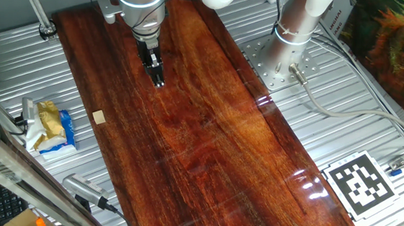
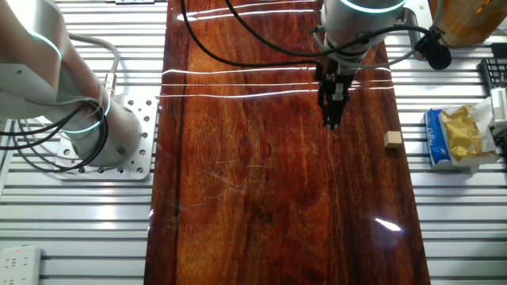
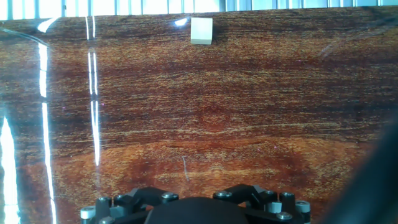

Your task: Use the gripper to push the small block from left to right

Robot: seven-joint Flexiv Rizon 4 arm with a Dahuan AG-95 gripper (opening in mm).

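Small block (image 1: 99, 117) resting flat at the very edge of the dark red wooden surface (image 1: 206, 149), just at the border with the ribbed metal table (image 1: 17, 77). A cube, so no long axis to speak of; sides roughly square with the surface edge, one face toward the pincer in the hand view (image 3: 201, 30). In the other fixed view, same block (image 2: 392, 140) near the board's right edge, close to the yellow, white and blue packet (image 2: 455, 136) but apart from it.

Pincer (image 1: 157, 72) pointing down over the surface, well apart from the block and not touching it. Fingers ending in a black tip in both fixed views (image 2: 332, 111), though too small to tell whether there is a gap between them; fingertips not shown in the hand view.

White upright post (image 1: 299, 23) with cables at the far corner. Black-and-white marker tag (image 1: 359, 182) on the metal table.
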